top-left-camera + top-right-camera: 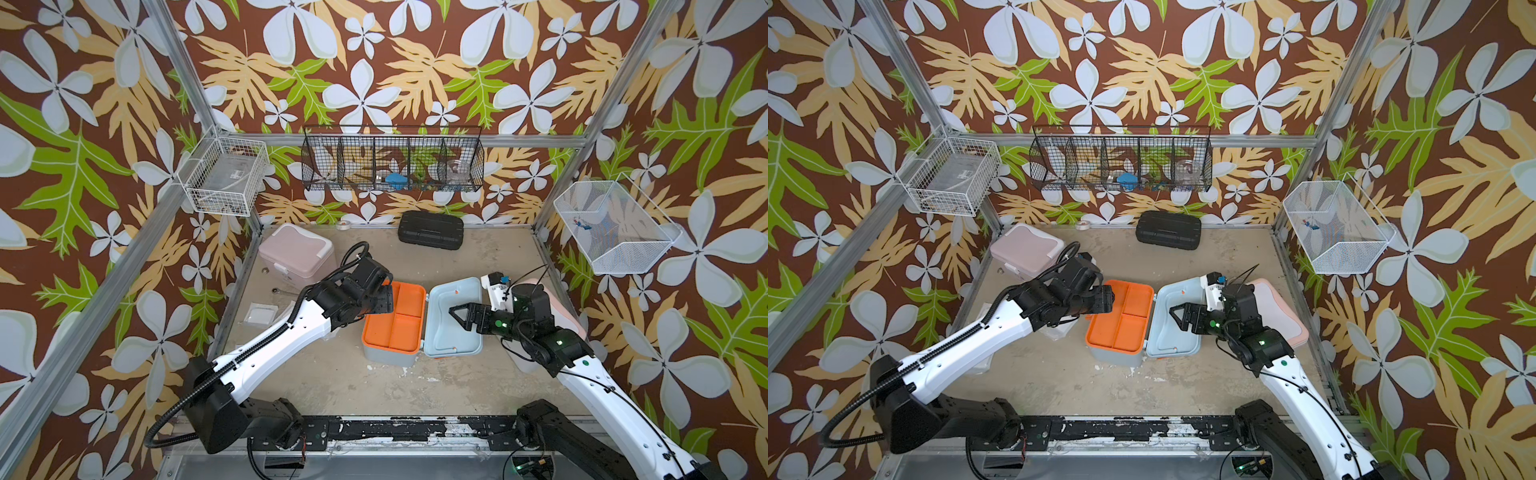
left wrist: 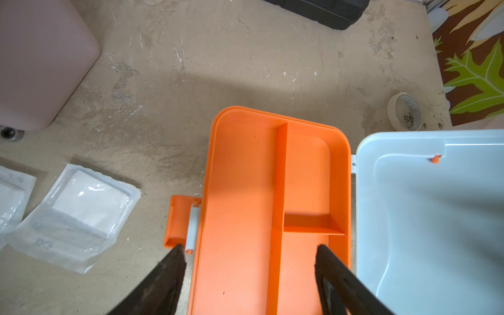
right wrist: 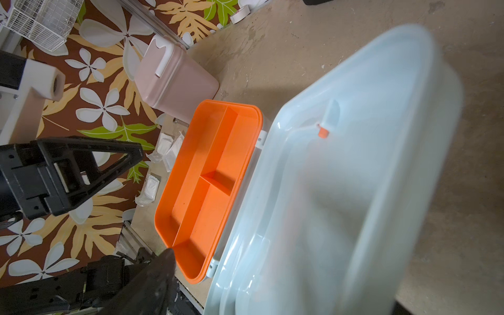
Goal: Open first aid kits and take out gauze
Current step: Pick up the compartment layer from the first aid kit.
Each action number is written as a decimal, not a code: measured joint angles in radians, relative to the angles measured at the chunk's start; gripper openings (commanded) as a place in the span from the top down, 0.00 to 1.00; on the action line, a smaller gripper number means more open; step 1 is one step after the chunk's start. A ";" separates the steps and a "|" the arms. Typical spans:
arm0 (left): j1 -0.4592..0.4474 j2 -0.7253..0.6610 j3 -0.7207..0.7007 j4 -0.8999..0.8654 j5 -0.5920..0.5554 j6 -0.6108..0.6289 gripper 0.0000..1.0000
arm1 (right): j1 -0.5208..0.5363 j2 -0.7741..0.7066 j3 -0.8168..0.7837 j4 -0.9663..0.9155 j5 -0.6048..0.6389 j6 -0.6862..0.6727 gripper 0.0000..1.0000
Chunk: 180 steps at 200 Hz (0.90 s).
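Just below my left gripper point(image 2: 250, 247), the orange three-compartment plastic tray point(image 2: 245, 177) is sitting in the top of the light blue plastic first aid box point(image 1: 388, 358). I am seeing the gripper's black fingers point(image 2: 169, 272) standing well apart and holding nothing. One is hovering outside the tray beside the orange latch point(image 2: 177, 218), and the other is hovering over the tray's small end compartment. Beyond that second finger, the box's light blue lid point(image 2: 436, 218) is lying fully open, hinged along the tray's far side.

Out past the latch-side finger, two flat white gauze pads in clear packets point(image 2: 87, 207) are lying on the scuffed tan tabletop point(image 2: 245, 68), apart from the box. Further out that way, the dusty pink boxy case with white trim point(image 1: 297, 253) is standing with its lid down.

My right gripper point(image 1: 456, 318) is reaching around the edge of the open lid with its jaws wide and gripping nothing. Whether it is touching the lid I cannot tell. Behind that wrist, the white case with peach trim point(image 1: 1277, 309) is sitting partly hidden under the arm.

Far ahead of both grippers, by the back wall, the flat black ribbed case point(image 1: 431, 230) and a small roll of white tape point(image 1: 344, 225) are lying well apart from the open box.
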<state>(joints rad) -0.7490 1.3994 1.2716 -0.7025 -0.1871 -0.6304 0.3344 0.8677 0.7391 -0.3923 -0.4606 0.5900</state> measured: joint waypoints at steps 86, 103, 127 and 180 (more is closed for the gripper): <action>-0.044 0.270 0.161 -0.043 -0.022 0.086 0.56 | 0.000 0.012 0.000 0.000 0.018 -0.016 0.12; -0.045 0.306 0.178 -0.054 -0.029 0.096 0.62 | 0.000 0.013 0.000 0.000 0.018 -0.019 0.12; -0.050 0.350 0.201 -0.067 -0.041 0.105 0.65 | 0.000 0.013 0.000 0.000 0.019 -0.022 0.12; -0.072 0.422 0.234 -0.087 -0.064 0.109 0.78 | 0.000 0.013 0.000 0.000 0.019 -0.023 0.12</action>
<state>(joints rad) -0.8211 1.8217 1.5055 -0.7895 -0.2516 -0.5213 0.3344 0.8806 0.7391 -0.3920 -0.4412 0.5667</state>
